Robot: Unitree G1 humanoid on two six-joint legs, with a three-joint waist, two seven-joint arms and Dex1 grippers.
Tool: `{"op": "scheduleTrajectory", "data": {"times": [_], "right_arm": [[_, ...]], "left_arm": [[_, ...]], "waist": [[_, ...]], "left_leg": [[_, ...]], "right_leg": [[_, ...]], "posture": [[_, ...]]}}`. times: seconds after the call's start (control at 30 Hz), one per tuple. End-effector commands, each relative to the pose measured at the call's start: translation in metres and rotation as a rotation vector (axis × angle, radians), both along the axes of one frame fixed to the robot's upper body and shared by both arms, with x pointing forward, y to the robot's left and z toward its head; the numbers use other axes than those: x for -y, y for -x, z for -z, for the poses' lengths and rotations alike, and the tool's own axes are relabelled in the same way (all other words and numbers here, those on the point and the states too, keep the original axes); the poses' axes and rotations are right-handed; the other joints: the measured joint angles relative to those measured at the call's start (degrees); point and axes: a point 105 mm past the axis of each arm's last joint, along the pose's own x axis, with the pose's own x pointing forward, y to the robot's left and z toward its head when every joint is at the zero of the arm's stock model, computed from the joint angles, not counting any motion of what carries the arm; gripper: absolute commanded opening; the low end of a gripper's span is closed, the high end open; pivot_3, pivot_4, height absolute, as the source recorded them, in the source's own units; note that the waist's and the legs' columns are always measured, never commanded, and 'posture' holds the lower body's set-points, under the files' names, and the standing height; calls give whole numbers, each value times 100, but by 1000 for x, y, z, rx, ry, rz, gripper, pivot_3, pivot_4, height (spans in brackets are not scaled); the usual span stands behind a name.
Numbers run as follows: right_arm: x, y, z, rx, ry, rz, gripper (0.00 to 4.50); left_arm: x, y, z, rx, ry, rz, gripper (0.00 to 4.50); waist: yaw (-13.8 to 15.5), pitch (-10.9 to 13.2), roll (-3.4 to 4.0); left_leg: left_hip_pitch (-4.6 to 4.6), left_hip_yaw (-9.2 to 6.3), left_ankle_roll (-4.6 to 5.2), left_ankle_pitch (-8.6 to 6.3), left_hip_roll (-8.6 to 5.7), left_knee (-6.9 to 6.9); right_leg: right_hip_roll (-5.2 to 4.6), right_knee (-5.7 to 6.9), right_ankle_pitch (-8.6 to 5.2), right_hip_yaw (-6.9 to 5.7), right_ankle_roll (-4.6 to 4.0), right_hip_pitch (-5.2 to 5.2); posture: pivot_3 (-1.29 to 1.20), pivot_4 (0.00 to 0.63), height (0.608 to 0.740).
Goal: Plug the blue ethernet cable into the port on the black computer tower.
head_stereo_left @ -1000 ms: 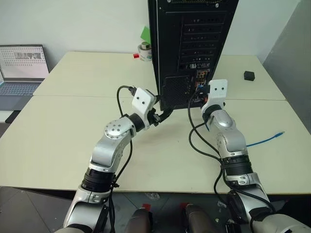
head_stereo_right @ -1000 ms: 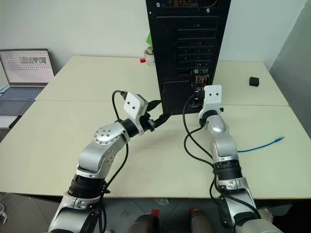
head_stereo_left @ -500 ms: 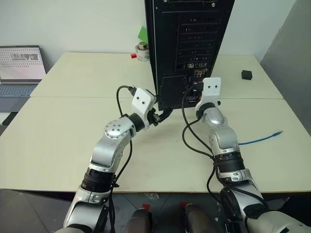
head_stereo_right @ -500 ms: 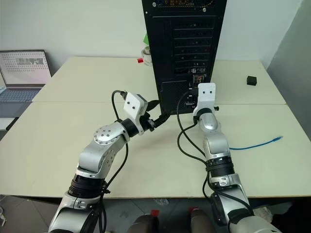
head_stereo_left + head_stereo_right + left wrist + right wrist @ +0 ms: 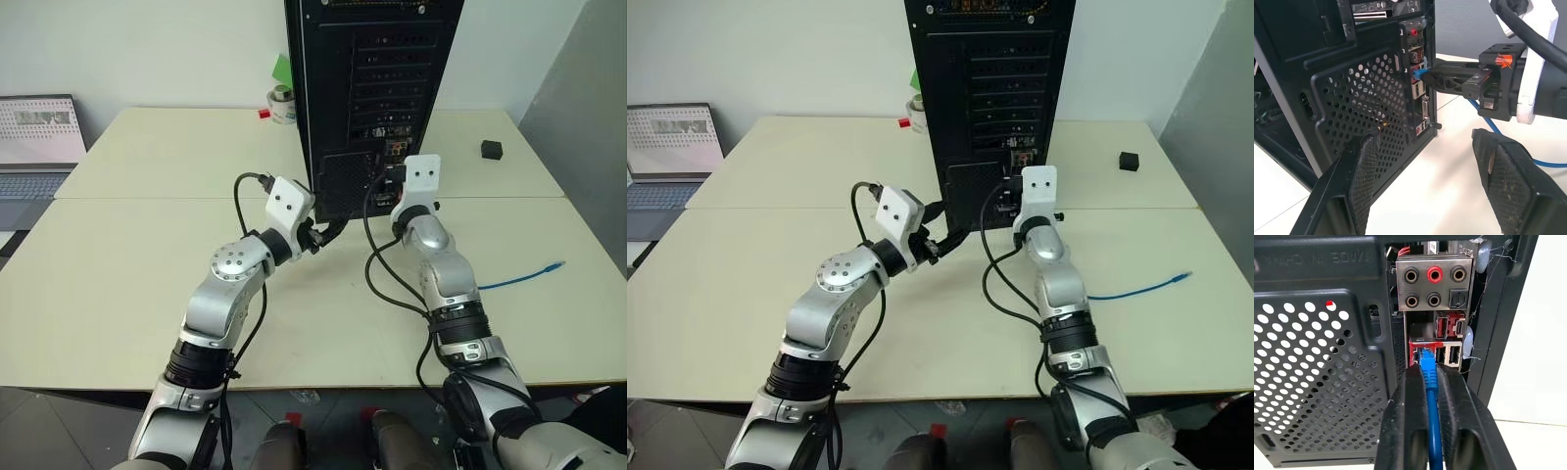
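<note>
The blue ethernet cable (image 5: 1430, 396) is a thin, light, floppy cord; only the short stretch behind its plug is stiff enough to steer, so that looks like the sensible place to hold it, gently, since the clear plug and its latch are likely brittle. The right claw (image 5: 1431, 377) has its two fingers set narrowly on either side of that stretch, though whether they press it I cannot tell. The plug end points level, straight into the port (image 5: 1420, 354) on the black computer tower (image 5: 367, 88), and looks seated. The slack trails back over the counter (image 5: 127, 255). The left claw (image 5: 1425, 152) is partly open, empty, beside the tower.
</note>
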Motion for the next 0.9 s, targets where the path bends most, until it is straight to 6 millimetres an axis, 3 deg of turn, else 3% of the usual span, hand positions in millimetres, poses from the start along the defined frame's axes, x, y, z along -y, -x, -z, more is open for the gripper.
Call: {"op": "scheduleTrajectory", "data": {"times": [0.03, 0.27, 0.57, 0.7, 0.9], "right_arm": [[1, 7, -18, 53, -2, -59, 1443], [18, 30, -22, 48, 76, -157, 2807], [51, 72, -44, 74, 251, -385, 4457], [70, 86, -47, 71, 307, -450, 4457], [83, 100, -46, 57, 341, -532, 4457]], "left_arm": [[-4, 1, -14, 69, 3, -26, 3177], [-18, -16, -12, 53, -71, -105, 3177], [-19, -15, -8, 81, -190, -64, 3177], [-19, -12, -12, 81, -175, -37, 3177], [-24, -11, -16, 46, -131, -32, 3177]], "waist": [[10, 0, 0], [58, 0, 0], [133, 3, 4], [142, 5, 4], [139, 6, 3]], "left_leg": [[-2, -1, 0, 0, -2, -1], [-9, -4, 1, 0, -8, 0], [-13, -6, 2, -1, -11, -1], [-11, -6, 3, -1, -9, 0], [-10, -4, 3, -1, -8, 0]], "right_leg": [[1, -1, 0, -1, 0, 0], [-3, -7, 0, -4, 0, 0], [-2, -15, -1, -7, 2, 0], [-2, -17, -1, -8, 3, 3], [-2, -15, -2, -6, 3, 5]], "posture": [[0, 150, 740], [0, 150, 740], [0, 150, 740], [0, 150, 740], [0, 150, 740]]}}
